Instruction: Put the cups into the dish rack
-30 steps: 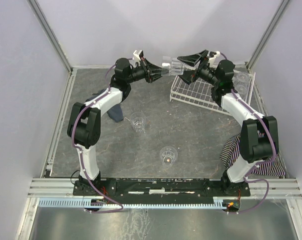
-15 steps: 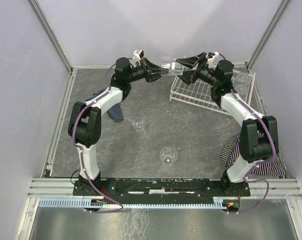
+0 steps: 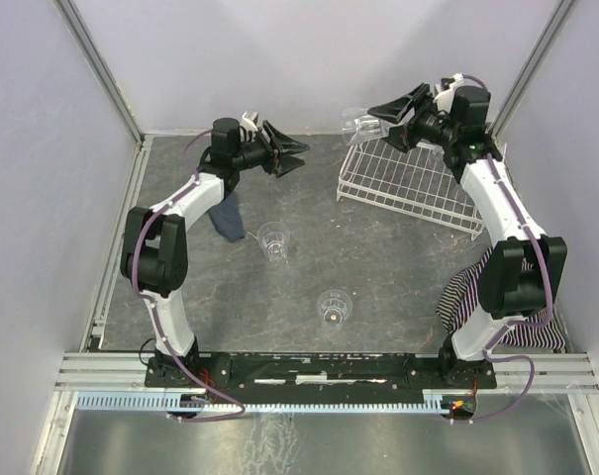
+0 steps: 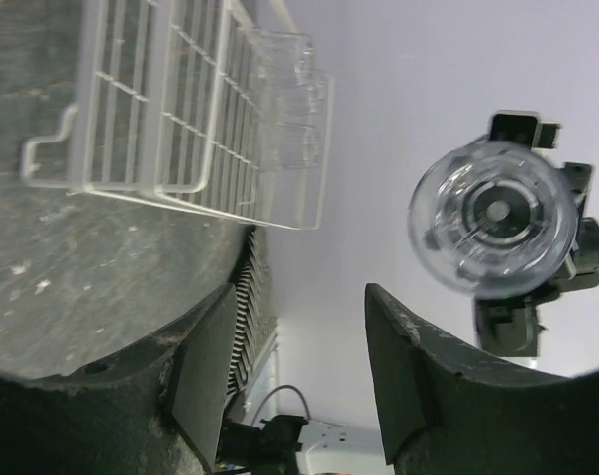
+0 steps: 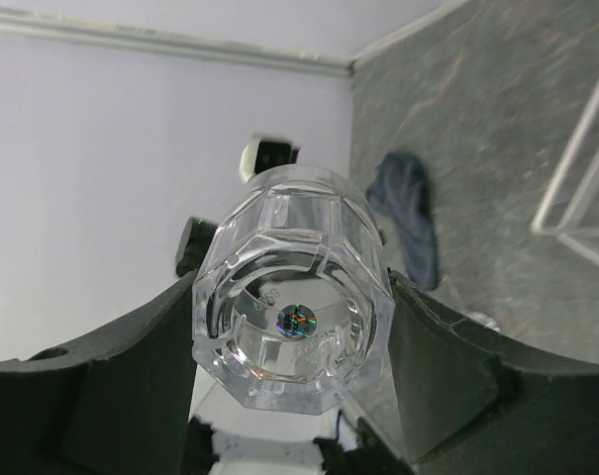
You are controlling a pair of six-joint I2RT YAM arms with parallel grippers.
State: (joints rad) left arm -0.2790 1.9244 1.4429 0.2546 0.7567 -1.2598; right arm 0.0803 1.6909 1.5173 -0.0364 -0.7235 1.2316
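Your right gripper [image 3: 378, 121] pinches one cup [image 3: 355, 121] by its ribbed sides, in the air just over the far left corner of the dish rack [image 3: 344, 193]. The cup lies about level. Its long axis runs away from the rack, mouth toward the left gripper [image 3: 297, 156]. It looks light, stiff and slippery, so I think a hold on the sides is safest. The left gripper is spread and carries nothing.

Soft, even light fills every view, bright on the pale walls, with only faint shadows on the tabletop [image 3: 398, 267]. Between the right jaws the cup [image 5: 291, 327] is sharp with small glints. The jaws themselves are dark and blurred.
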